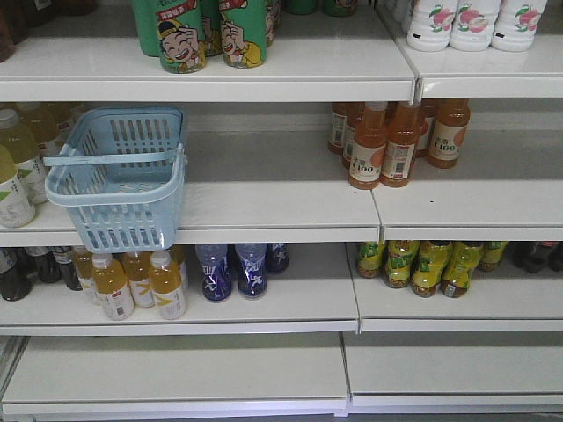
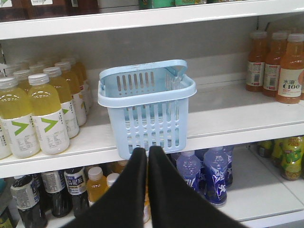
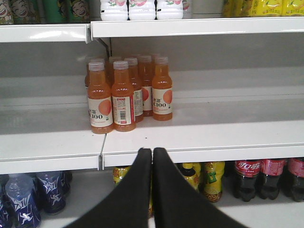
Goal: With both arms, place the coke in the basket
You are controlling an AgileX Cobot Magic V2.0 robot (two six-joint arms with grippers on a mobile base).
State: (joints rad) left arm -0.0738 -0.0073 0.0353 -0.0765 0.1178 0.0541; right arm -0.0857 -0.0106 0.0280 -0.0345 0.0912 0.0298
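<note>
The light blue basket (image 1: 119,180) stands empty on the middle shelf, left of centre, its front hanging over the shelf edge and one handle lying across its top. In the left wrist view the basket (image 2: 147,114) is straight ahead. My left gripper (image 2: 147,149) is shut with nothing in it, its tips just below the basket's front. My right gripper (image 3: 152,151) is also shut and empty, low in front of the shelf edge below the orange bottles. The coke is on the lower shelf, at the right of the right wrist view. Neither arm shows in the front view.
Orange juice bottles (image 1: 396,141) stand on the middle shelf right of the basket. Yellow drinks (image 2: 42,114) crowd its left side. Blue bottles (image 2: 209,173) and dark plastic cola bottles (image 3: 251,178) fill the shelf below. A shelf joint (image 3: 100,154) sits left of my right gripper.
</note>
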